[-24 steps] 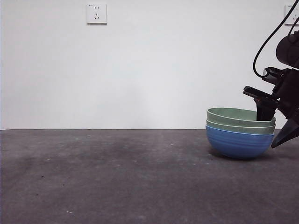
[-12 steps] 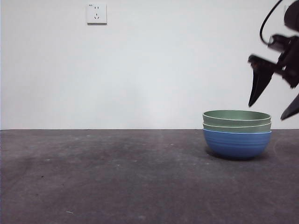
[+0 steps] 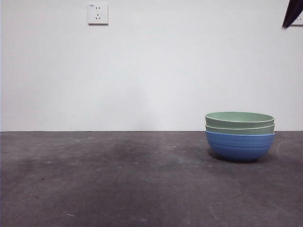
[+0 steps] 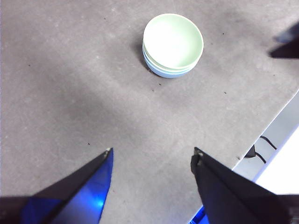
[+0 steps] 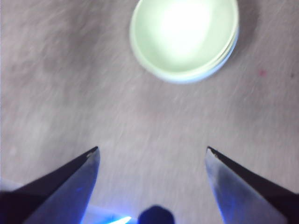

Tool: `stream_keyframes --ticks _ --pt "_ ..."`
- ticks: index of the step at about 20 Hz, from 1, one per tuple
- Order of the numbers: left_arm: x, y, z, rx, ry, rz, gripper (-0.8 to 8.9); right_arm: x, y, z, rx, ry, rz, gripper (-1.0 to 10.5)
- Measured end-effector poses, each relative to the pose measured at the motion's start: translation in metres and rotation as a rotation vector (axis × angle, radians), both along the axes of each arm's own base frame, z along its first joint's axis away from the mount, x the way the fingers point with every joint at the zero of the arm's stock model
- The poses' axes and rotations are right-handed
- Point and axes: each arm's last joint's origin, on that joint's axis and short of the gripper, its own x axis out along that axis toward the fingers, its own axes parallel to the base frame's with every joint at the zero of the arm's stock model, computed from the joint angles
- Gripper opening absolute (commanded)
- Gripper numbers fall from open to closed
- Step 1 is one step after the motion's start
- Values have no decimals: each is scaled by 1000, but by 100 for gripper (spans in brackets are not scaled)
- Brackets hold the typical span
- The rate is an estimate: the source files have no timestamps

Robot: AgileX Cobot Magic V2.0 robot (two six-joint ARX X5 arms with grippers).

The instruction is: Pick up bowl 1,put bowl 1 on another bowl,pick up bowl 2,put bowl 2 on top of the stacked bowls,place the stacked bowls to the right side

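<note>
I see the stacked bowls (image 3: 240, 136) nested on the bench's (image 3: 118, 179) right side; right end effector (image 5: 152, 154) above, spread empty; left end effector (image 4: 152, 156) likewise agape.

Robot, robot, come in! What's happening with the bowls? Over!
Left gripper open, high. Right gripper open, above the stacked bowls. Bowls rest on table. Nothing in the way.

I see my right gripper (image 5: 152, 151) held high with its jaws spread wide and nothing between them. My left gripper (image 4: 152, 151) hangs high too, jaws apart.
</note>
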Motion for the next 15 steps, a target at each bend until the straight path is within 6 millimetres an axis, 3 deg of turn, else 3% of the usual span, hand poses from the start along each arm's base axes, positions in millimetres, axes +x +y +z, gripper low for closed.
stream_keyframes --ticks 3,4,5,6,7,15 --pt "-1 1 -2 14 19 0 283 -21 0 7 -2 -16 22 320" --pt "-1 1 -2 15 20 0 275 -25 0 8 -5 -14 25 172" --pt "-1 1 -2 15 20 0 228 -26 0 8 -11 -11 33 20" --pt "-2 1 -2 18 24 -1 91 -27 0 7 -22 -2 48 -7" --pt "-2 2 -2 21 28 -1 -28 -28 0 6 -31 7 59 -8" --pt "-2 2 -3 31 23 -12 -4 -29 -1 5 -52 4 89 2"
